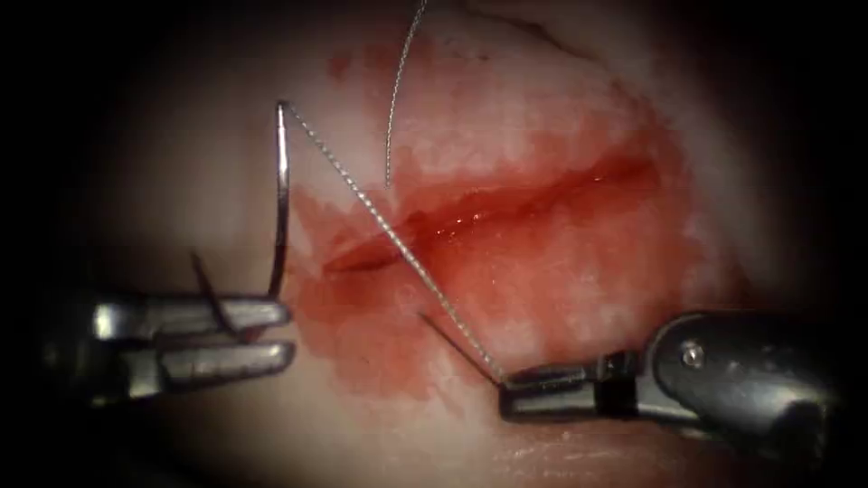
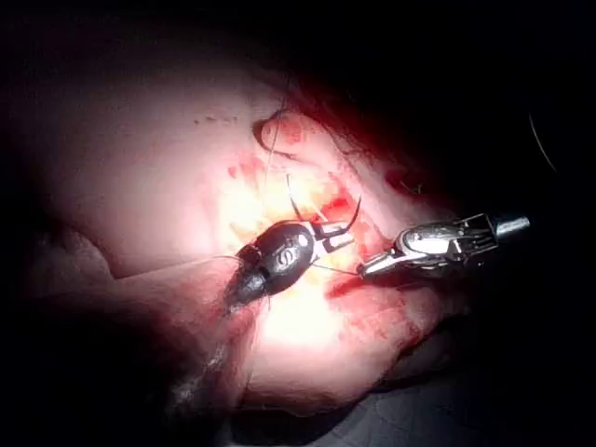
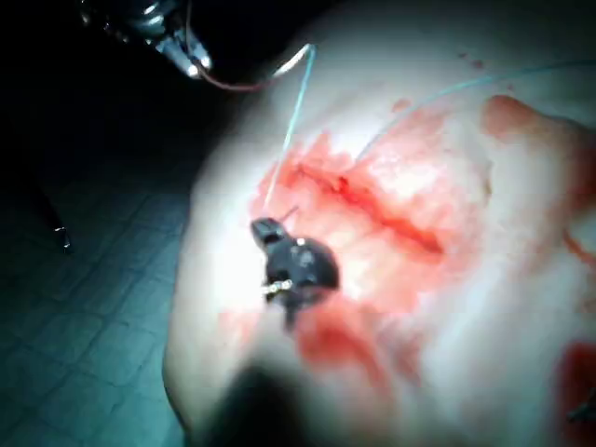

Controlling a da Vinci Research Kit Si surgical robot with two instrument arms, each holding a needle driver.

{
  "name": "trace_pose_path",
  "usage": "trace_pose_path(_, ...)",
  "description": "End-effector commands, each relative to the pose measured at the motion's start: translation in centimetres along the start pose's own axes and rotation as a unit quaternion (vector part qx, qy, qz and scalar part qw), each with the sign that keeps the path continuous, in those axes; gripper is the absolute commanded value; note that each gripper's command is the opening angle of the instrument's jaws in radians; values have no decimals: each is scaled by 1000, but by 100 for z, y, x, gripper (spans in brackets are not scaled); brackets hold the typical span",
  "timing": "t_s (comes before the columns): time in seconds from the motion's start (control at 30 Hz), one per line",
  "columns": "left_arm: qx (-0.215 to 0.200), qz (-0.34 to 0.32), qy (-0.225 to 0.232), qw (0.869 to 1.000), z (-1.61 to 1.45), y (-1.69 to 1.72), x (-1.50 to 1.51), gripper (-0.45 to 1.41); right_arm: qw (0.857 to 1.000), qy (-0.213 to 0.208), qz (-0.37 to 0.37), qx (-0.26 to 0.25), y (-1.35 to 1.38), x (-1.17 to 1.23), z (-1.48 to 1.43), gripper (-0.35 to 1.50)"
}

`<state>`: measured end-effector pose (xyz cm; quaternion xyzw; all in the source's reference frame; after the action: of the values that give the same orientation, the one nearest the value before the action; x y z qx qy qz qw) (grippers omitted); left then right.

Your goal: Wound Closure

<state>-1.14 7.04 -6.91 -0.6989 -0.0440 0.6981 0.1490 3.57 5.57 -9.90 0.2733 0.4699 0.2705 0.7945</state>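
The curved needle stands free of the tissue, left of the cut. My left tool is shut on it low on its curve, toward the point; a short pointed part sticks up behind the jaws. The thread runs taut from the needle's top end down across the cut's left end to my right tool, which is shut on it. In the left wrist view the left tool holds the needle, with the right tool close by. The right wrist view has the right tool on the thread.
A thread runs down into the tissue above the cut. Red fluid stains the tissue around and below the cut. The left tool shows far off in the right wrist view.
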Motion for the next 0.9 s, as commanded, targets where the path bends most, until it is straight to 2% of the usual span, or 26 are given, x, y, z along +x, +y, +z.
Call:
trace_pose_path(0.03,-3,2,-1,1000,6,-3,-4,-35,1000,-4,-2,9,-14,8,8,-35)
trace_pose_path(0.07,-5,1,-2,1000,5,-3,-4,-35,1000,-11,-5,16,-28,16,7,-35)
trace_pose_path(0.13,-7,1,-1,1000,4,-4,-3,-35,1000,-12,-9,27,-40,24,9,-35)
trace_pose_path(0.17,-10,0,1,1000,1,-6,-2,-35,999,3,-25,42,-51,33,15,-35)
trace_pose_path(0.23,-3,-3,-5,1000,-7,-11,2,-35,996,28,-71,48,-56,41,23,-35)
trace_pose_path(0.3,2,-6,-10,1000,-18,-15,6,-35,992,48,-108,44,-56,44,29,49)
trace_pose_path(0.33,5,-10,-16,1000,-34,-22,12,-35,989,58,-130,39,-50,45,33,98)
trace_pose_path(0.43,17,-21,-19,999,-64,-34,24,-35,984,70,-161,32,-32,44,32,130)
trace_pose_path(0.53,22,-25,-24,999,-85,-41,30,-35,980,79,-183,24,-14,39,31,130)
trace_pose_path(0.67,25,-25,-27,999,-88,-42,31,-35,979,72,-192,-8,2,18,40,126)
trace_pose_path(0.73,27,-25,-28,999,-84,-40,30,-35,985,68,-153,-32,16,3,50,123)
trace_pose_path(0.8,28,-24,-27,999,-81,-39,29,-35,987,67,-141,-39,26,-4,55,119)
trace_pose_path(0.9,28,-23,-26,999,-76,-37,27,-35,989,65,-124,-56,55,-24,60,116)
